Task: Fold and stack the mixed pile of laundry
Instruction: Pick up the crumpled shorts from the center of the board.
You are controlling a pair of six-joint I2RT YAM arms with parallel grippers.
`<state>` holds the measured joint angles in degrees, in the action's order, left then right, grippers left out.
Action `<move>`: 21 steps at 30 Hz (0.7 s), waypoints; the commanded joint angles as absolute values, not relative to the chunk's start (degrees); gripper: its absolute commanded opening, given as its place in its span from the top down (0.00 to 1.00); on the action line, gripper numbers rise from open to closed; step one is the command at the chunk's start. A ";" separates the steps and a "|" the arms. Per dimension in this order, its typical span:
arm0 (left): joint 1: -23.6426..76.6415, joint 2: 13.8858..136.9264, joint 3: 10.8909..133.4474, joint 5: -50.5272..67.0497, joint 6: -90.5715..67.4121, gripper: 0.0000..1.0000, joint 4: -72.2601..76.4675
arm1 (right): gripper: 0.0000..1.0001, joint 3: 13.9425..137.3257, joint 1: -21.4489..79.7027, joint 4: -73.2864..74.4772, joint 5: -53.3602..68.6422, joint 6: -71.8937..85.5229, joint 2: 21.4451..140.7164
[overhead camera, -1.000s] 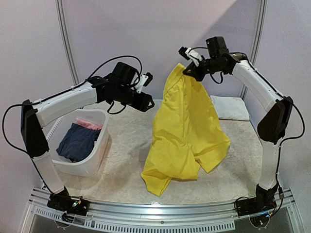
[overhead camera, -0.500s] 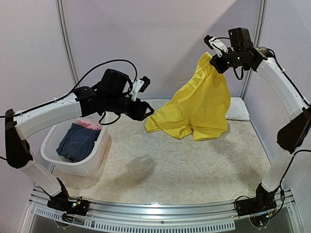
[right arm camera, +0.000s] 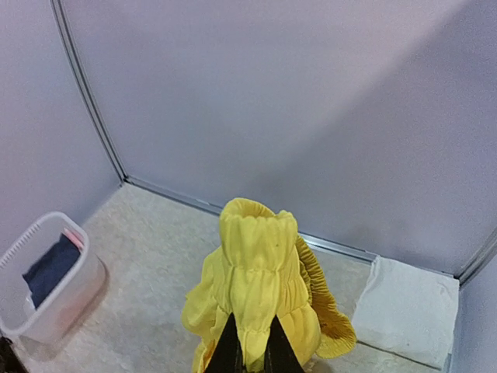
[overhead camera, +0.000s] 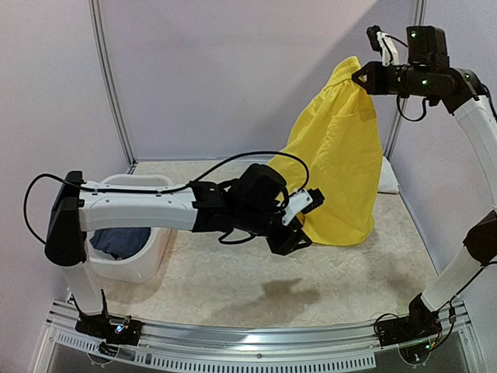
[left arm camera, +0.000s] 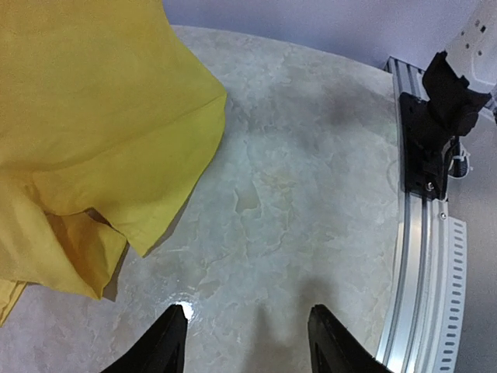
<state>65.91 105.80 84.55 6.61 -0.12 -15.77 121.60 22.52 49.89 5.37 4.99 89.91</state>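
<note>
Yellow shorts (overhead camera: 342, 163) hang full length from my right gripper (overhead camera: 365, 76), held high at the back right. In the right wrist view that gripper (right arm camera: 252, 346) is shut on the gathered waistband of the shorts (right arm camera: 256, 256). My left gripper (overhead camera: 299, 225) is low over the middle of the table, just left of the shorts' lower hem. From the left wrist, this gripper (left arm camera: 248, 311) is open with only table between its fingers, and the shorts (left arm camera: 85, 116) lie up and to the left of it. A navy piece (right arm camera: 46, 268) and a pink piece (right arm camera: 74, 237) lie in the basket.
The white slotted basket (overhead camera: 124, 264) stands at the left, partly behind my left arm. A folded white cloth (right arm camera: 408, 303) lies in the back right corner. The metal rail (left arm camera: 423, 256) and the right arm's base (left arm camera: 443, 124) bound the near edge.
My right arm has risen and moved right, lifting the shorts higher. My left arm has swung from farther back down to the table's middle, beside the shorts' hem.
</note>
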 commanded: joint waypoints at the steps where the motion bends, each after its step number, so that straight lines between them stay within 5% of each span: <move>1: 69.47 108.29 87.80 3.91 3.86 0.46 -13.14 | 1.00 127.18 22.54 45.74 9.04 13.52 89.68; 5: 70.94 112.21 90.37 2.60 5.54 0.46 -13.87 | 1.00 128.60 22.37 44.53 6.44 14.27 91.57; 11: 71.66 122.12 95.32 4.23 6.40 0.48 -11.73 | 1.00 111.28 16.12 27.90 3.27 12.52 87.87; 21: 72.51 139.49 113.12 2.12 6.40 0.40 -14.13 | 1.00 95.42 8.81 21.63 2.31 11.37 86.85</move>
